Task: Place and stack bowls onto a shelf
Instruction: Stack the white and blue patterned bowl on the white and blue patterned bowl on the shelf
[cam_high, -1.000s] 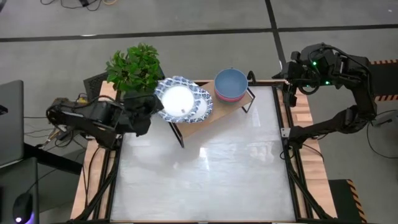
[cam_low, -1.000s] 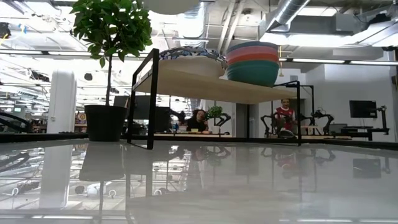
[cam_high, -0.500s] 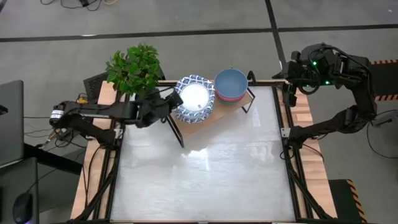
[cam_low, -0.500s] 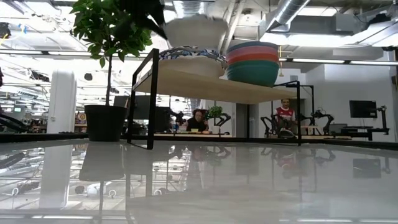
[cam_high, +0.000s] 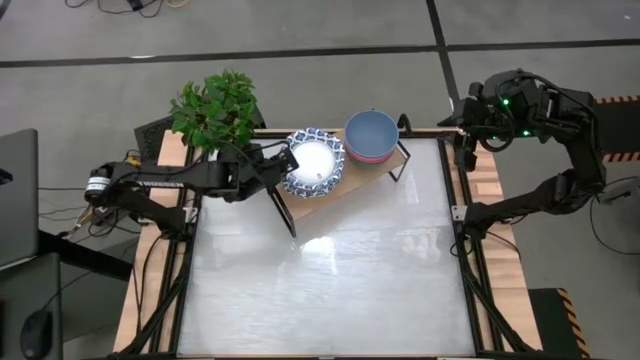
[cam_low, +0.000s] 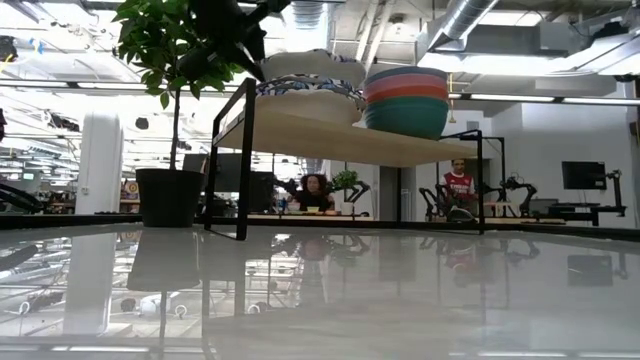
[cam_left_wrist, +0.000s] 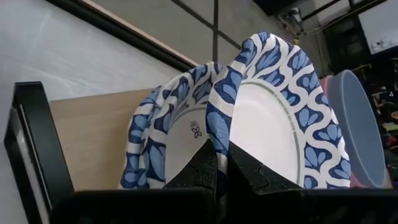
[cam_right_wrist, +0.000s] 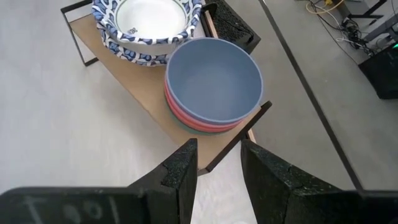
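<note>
A light-wood shelf (cam_high: 322, 206) with black end frames stands at the table's far side. On its left half sits a stack of white bowls with blue patterned rims (cam_low: 305, 90). The topmost white bowl (cam_high: 313, 160) is at the top of that stack, and my left gripper (cam_high: 283, 167) is shut on it. On the shelf's right half a blue bowl (cam_high: 372, 133) tops a pink-red and a green one (cam_low: 405, 100). My right gripper (cam_right_wrist: 219, 152) hangs open high to the right of the shelf with nothing between its fingers. My left gripper pinches the top bowl's blue patterned rim (cam_left_wrist: 219, 140) on the side toward the table's left, one finger inside the bowl and one outside. The fingers come slanting down from the left. The bowl sits tilted in the bowl below (cam_left_wrist: 186, 134).
A potted plant (cam_high: 215, 108) stands just left of the shelf, close to my left arm. The whitish tabletop (cam_high: 330, 280) spreads out in front of the shelf. In the low view people sit in the room behind the table.
My left gripper has carried the white bowl toward the table's right and down, from up beside the plant onto the stack of patterned bowls. The bowl has sunk into the stack's top. The gripper has stayed shut on its rim.
</note>
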